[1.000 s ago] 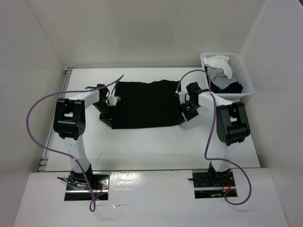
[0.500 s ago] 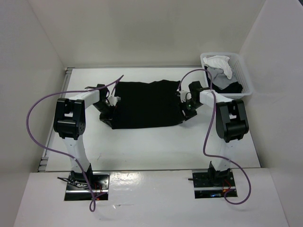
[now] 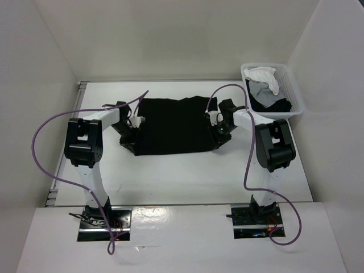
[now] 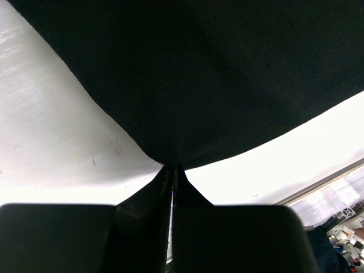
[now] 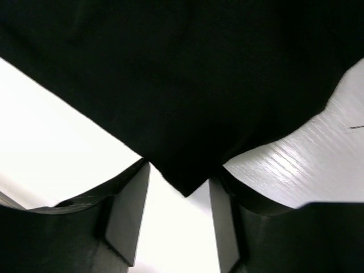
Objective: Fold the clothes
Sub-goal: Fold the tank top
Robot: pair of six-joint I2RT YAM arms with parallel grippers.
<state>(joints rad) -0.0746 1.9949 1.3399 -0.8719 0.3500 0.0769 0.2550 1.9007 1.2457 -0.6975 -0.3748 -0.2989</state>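
Note:
The clothes [image 3: 173, 125], a plain black top, lie spread flat across the middle of the white table [image 3: 170, 176]. My left gripper [image 3: 132, 129] sits at their left edge, and in the left wrist view it [image 4: 172, 169] is shut on a pinch of the black fabric [image 4: 216, 74]. My right gripper [image 3: 218, 129] is at the right edge. In the right wrist view it [image 5: 179, 190] stands open, with a pointed corner of the black cloth [image 5: 185, 170] lying between the two fingers [image 5: 128, 216], touching neither.
A white basket [image 3: 297, 98] stands at the back right corner holding a white garment [image 3: 263, 75], a grey one [image 3: 259, 90] and some dark cloth. White walls enclose the table on three sides. Purple cables loop from both arms.
My right gripper has moved left onto the garment's right edge and its jaws have narrowed. The left gripper and the cloth have stayed put.

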